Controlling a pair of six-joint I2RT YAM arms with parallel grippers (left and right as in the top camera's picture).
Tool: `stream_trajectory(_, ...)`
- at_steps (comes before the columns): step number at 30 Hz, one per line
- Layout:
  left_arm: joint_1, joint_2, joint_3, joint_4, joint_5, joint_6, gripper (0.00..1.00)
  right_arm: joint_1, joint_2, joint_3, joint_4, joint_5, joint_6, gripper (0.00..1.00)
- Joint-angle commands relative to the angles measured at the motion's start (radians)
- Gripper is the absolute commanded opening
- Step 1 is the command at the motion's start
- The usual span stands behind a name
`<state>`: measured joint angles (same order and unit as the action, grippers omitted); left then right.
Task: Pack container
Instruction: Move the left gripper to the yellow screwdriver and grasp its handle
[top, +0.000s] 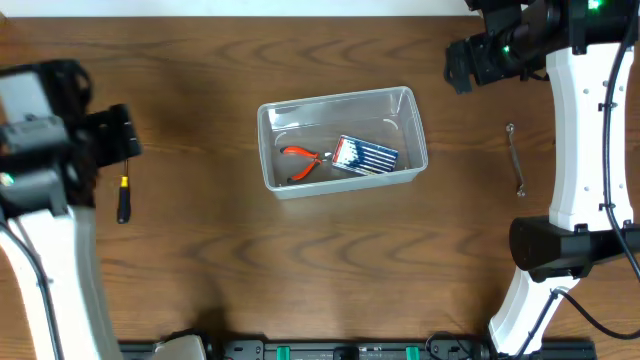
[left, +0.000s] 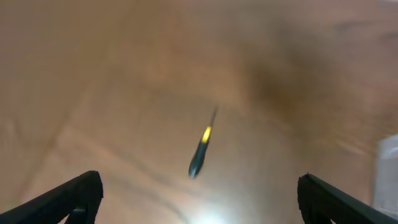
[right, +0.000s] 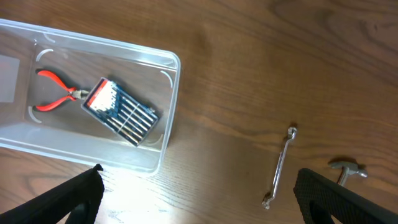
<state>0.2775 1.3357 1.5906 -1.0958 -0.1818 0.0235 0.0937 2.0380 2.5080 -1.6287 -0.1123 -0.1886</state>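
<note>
The container (top: 340, 97) sits in the middle of the table (top: 200, 260) with red pliers (top: 300, 160) inside. The left gripper (left: 199, 180) and right gripper (right: 199, 174) are wide open and hold nothing.

Dark brown wood-grain table (top: 330, 270).
</note>
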Motion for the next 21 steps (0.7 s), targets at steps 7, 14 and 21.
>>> stream_trajectory(7,0.277,0.375,-0.030,-0.018,0.167,-0.037,0.98,-0.001,0.006,-0.003,-0.005,0.003,-0.007,0.99)
stream_trajectory(14,0.248,0.590,-0.032,0.035,0.197,0.100,0.98,-0.005,0.006,-0.003,0.014,0.038,-0.006,0.99)
stream_trajectory(21,0.204,0.658,-0.036,0.057,0.198,0.231,0.98,-0.088,0.006,-0.003,0.101,0.180,0.142,0.99)
